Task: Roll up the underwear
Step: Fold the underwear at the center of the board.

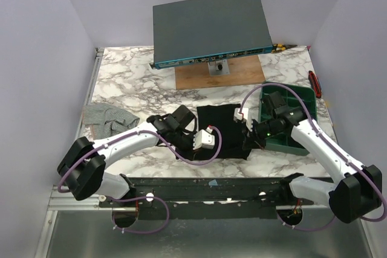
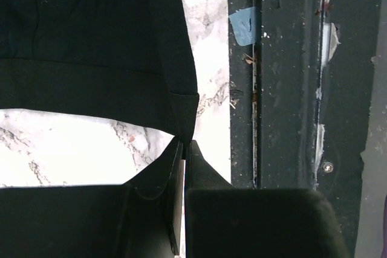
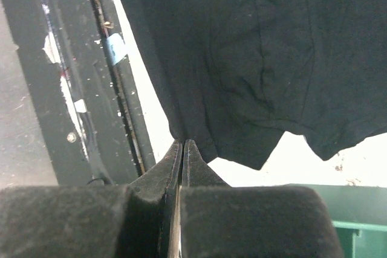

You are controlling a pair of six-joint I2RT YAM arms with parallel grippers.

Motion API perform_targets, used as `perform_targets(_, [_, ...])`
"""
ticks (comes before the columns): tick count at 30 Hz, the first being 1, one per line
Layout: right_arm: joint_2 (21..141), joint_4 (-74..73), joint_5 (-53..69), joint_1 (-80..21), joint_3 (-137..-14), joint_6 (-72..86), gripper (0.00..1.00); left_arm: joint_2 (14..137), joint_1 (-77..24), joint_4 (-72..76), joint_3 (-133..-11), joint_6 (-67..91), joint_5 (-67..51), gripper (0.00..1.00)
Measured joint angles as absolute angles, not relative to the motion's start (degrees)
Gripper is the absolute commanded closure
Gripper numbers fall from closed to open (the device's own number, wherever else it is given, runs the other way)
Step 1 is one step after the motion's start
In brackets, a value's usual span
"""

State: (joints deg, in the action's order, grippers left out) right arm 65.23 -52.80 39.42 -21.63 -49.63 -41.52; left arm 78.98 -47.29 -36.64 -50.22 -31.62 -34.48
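Marble table (image 1: 133, 77) holds the black underwear (image 1: 219, 126) flat, your left gripper (image 2: 185, 144) and right gripper (image 3: 182, 144) each pinching a near corner. Lift both evenly, keeping that edge taut.

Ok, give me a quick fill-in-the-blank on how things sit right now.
1. The left pincer and right pincer are both shut on the ____ underwear.
2. The striped cloth lies on the table's ____ side.
3. The bin right of the underwear is ____.
Missing: black; left; green.
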Motion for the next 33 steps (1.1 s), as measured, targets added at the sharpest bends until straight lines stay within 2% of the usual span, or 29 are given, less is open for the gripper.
perform_targets(11, [66.85, -58.78, 43.40, -21.69, -53.65, -44.58, 0.99, 75.31, -49.36, -40.73, -50.19, -31.88, -36.07, 1.00])
perform_targets(18, [66.98, -52.97, 36.86, -21.78, -55.35, -37.93, 0.99, 75.92, -45.71, -42.70, -52.23, -31.44, -37.80, 1.00])
perform_targets(24, [72.47, -46.98, 28.40, -21.80, -61.17, -35.40, 0.99, 82.61, -34.85, -43.97, -62.65, -31.03, -38.70, 1.00])
perform_targets(33, [86.80, -41.93, 19.55, -21.80, -69.06, -39.16, 0.99, 98.76, -31.16, -45.93, -78.59, -28.64, -36.34, 1.00])
